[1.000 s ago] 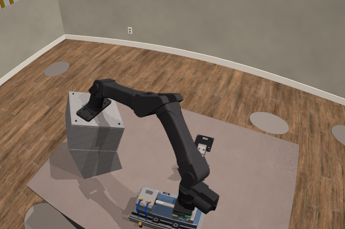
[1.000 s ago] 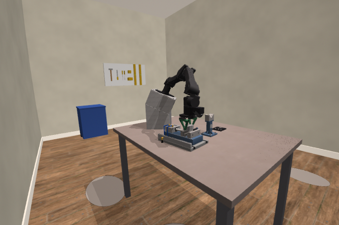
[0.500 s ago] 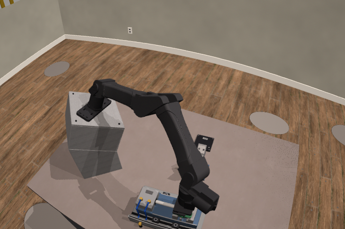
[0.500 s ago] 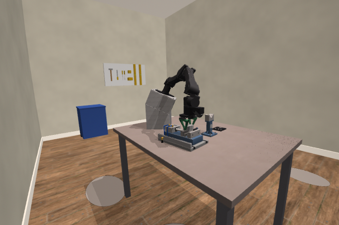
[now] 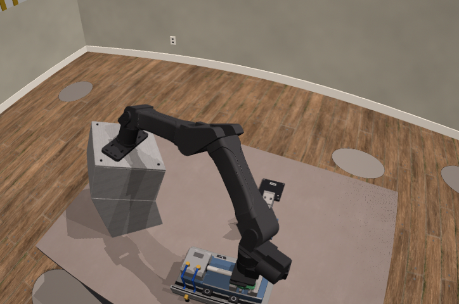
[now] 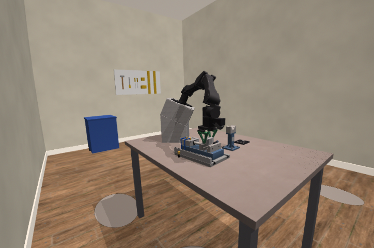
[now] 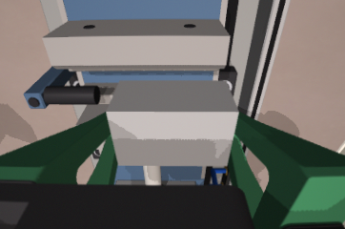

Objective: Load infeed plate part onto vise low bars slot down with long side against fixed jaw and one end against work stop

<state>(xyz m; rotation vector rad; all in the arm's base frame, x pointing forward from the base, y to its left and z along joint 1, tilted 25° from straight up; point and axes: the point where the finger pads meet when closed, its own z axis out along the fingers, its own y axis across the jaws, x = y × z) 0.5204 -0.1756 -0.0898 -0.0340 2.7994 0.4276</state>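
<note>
The part (image 7: 172,126), a plain pale grey block, is between the green fingers of my gripper (image 7: 172,114) (image 6: 208,139), which is shut on its two ends. It is over the open vise (image 5: 215,277) (image 6: 218,153). In the wrist view the fixed jaw (image 7: 137,50) lies beyond the part, with a strip of blue bed showing between them. The black work stop (image 7: 72,95) is to the left, its tip a little short of the part's left end. The part mostly hides the moving jaw and low bars. Its underside and slot are hidden, so I cannot tell whether it rests on the bars.
The V-block (image 5: 268,196) (image 6: 230,129) stands on a blue post behind the vise. The black infeed plate (image 5: 278,188) (image 6: 242,141) lies beyond it. The air cylinder (image 5: 196,259) with blue hoses is at the vise's left end. The arm's grey pedestal (image 5: 125,182) (image 6: 172,125) stands farther back left.
</note>
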